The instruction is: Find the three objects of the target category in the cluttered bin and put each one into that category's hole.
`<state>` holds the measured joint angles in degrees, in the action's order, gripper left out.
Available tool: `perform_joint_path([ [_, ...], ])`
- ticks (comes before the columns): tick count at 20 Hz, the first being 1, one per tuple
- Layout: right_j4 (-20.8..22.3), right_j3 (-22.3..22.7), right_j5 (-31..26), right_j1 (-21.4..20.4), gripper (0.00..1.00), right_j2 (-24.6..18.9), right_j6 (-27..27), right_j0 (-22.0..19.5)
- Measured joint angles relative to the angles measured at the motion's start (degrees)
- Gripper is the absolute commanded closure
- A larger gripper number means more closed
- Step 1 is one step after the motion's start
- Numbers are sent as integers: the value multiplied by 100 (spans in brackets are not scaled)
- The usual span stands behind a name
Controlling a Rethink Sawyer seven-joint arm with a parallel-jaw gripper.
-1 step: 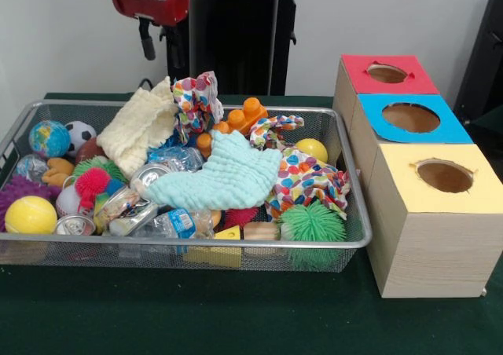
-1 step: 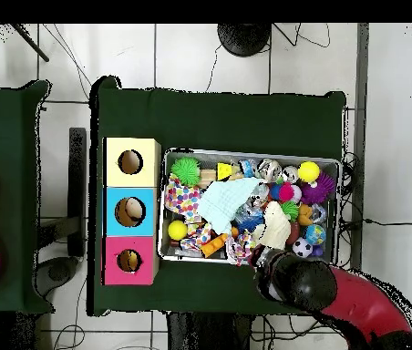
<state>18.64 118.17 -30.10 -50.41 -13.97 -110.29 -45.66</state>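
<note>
Robotics lab, staged test bench. Green-clothed table [image 2: 219, 109] on pale tiled floor [image 2: 200, 55], loose cables [image 2: 59, 219] trailing at 3 and 12 o'clock. Red arm [image 2: 355, 305] at 5 o'clock. Wire bin [image 1: 346, 241] of toys beside three colour-topped boxes [image 1: 428, 214] with holes. Plain white wall [image 1: 63, 33] behind.

A red arm [image 2: 365, 305] with a black rounded joint, mounted on a black pedestal [image 1: 236, 37].
</note>
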Motion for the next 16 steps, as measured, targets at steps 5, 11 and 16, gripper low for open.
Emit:
perform_joint_path([
  [5,1325,-358,1,335,0,98,0,37],
  [11,2207,-772,1,707,0,98,0,-91],
  [16,2400,-993,39,899,0,98,0,-312],
])
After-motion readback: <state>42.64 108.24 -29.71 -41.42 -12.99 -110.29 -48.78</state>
